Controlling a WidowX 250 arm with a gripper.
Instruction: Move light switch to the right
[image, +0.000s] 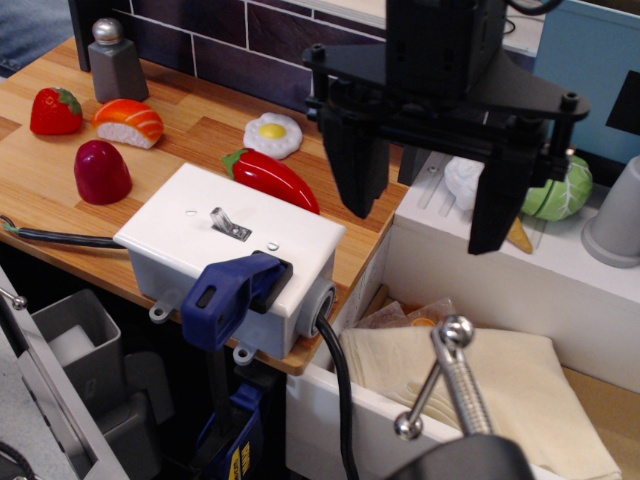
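The light switch (225, 222) is a small silver-grey toggle lever on a little metal plate, set in the top of a white rectangular box (232, 250) at the front edge of the wooden counter. The lever leans toward the upper left. My gripper (428, 213) is black, open and empty, with its two fingers (352, 165) hanging down wide apart. It hovers above and to the right of the box, over the counter's right edge, well clear of the switch.
A blue clamp handle (232, 293) grips the box front, and a black cable (340, 385) leaves its right side. Toy foods lie behind: red pepper (272, 178), fried egg (273, 134), sushi (129, 122), strawberry (55, 111), plum (101, 172). A grey shaker (115, 62) stands at the back. An open white drawer (480, 300) with a folded cloth (455, 385) lies to the right.
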